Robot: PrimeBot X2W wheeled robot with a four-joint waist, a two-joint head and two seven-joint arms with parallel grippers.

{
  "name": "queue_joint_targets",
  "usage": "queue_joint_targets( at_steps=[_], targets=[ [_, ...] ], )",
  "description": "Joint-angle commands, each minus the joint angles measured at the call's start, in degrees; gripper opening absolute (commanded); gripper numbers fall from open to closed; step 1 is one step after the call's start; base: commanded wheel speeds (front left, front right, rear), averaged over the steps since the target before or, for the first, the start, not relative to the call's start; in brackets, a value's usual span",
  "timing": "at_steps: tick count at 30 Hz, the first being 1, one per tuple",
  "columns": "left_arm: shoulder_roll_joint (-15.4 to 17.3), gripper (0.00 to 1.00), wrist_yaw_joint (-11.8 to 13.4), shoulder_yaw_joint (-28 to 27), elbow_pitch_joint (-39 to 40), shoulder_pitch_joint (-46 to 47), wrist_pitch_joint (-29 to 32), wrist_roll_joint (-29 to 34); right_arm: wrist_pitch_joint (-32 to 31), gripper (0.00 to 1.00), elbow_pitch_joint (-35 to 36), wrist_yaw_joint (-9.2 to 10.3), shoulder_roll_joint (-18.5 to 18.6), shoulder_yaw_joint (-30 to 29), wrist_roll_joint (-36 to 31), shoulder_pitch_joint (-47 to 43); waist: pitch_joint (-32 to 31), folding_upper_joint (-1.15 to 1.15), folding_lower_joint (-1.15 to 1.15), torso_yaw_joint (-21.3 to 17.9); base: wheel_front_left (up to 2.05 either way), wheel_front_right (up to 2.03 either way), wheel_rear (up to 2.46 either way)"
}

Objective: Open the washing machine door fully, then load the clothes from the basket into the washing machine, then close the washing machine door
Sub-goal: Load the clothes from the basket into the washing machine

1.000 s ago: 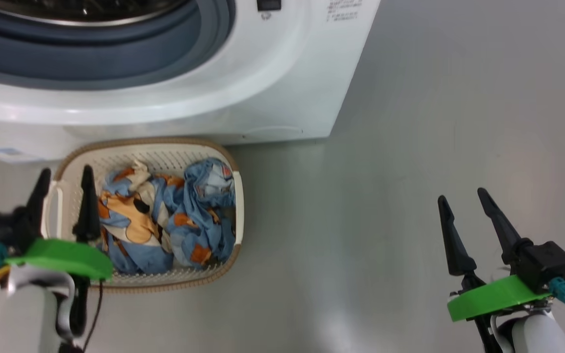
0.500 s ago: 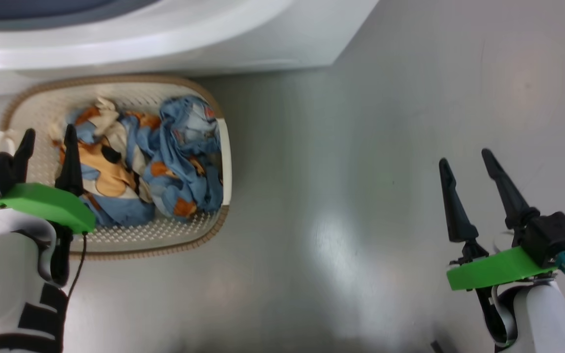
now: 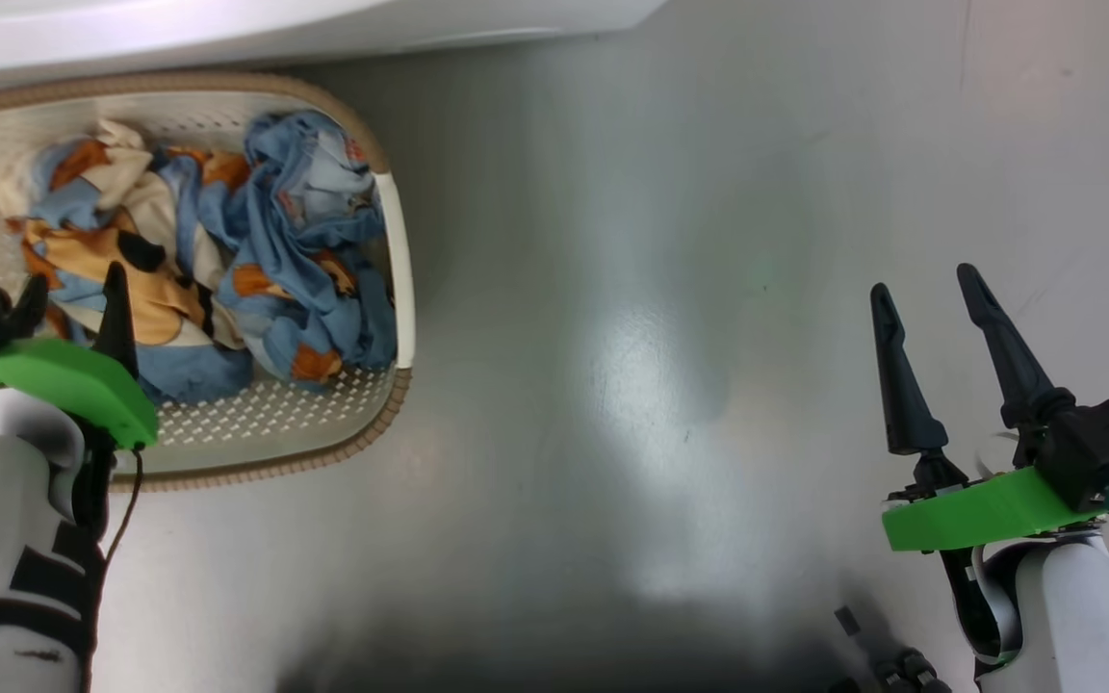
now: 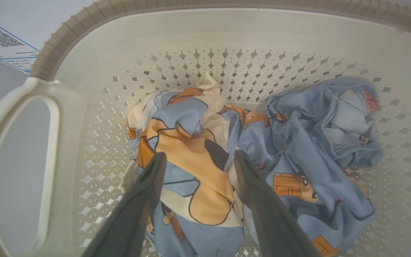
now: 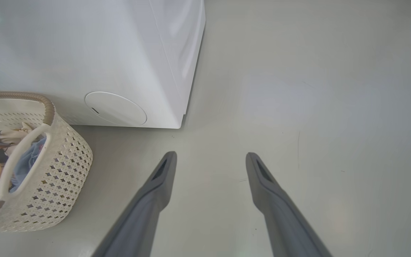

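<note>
1. Placement: the basket [image 4: 205, 28] stands on the grey floor [image 3: 660, 289], just in front of the washing machine [image 5: 84, 53].
2. The clothes [image 3: 295, 241] lie bundled inside the basket, with blue pieces to the right and an orange-and-cream piece to the left.
3. I find the left gripper [image 4: 199, 157] released, fingers spread, above the basket's left part. The orange-and-cream fabric shows between its fingers. I cannot tell whether the tips touch the cloth.
4. I find the right gripper [image 3: 924, 286] released and empty, over bare floor well apart from the basket.
5. A round white cap [image 5: 115, 113] sits low on the machine's front, near its right corner.
</note>
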State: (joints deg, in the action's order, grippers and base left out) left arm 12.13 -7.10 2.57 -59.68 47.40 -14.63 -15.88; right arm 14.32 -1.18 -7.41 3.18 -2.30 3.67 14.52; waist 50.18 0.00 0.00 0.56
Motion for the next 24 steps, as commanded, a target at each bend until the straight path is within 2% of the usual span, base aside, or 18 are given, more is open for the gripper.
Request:
queue_joint_targets(
  at_steps=[1, 7, 11, 24],
  targets=[
    [3.47, 1.0, -0.11, -0.71, -1.5, -0.02, -0.37, -0.01, 0.68, 1.0, 1.48, -0.08, -0.3, 1.26, 0.58, -0.79, 1.36, 0.0, 0.0, -0.72, 0.0, 0.0, 0.0],
    [4.02, 1.0, -0.2, 0.36, -7.37, 3.09, 0.32, -0.09, 0.68, 1.0, 2.38, -0.08, -0.3, 1.0, 0.67, -1.48, 2.82, 0.0, 0.0, -1.37, 0.0, 0.0, 0.0],
    [5.02, 1.0, 1.08, 1.07, -10.28, 5.13, 1.49, 0.5, 0.68, 1.0, 2.66, -0.08, -0.3, 1.2, 1.1, -1.71, 3.99, 0.0, 0.0, -1.74, 0.0, 0.0, 0.0],
    [7.1, 1.0, 1.37, 1.02, -13.25, 10.45, 6.2, -1.18, 0.68, 1.0, 3.47, -0.08, -0.3, 1.7, 2.05, -1.77, 7.61, 0.0, 0.0, -3.21, 0.0, 0.0, 0.0]
  ],
)
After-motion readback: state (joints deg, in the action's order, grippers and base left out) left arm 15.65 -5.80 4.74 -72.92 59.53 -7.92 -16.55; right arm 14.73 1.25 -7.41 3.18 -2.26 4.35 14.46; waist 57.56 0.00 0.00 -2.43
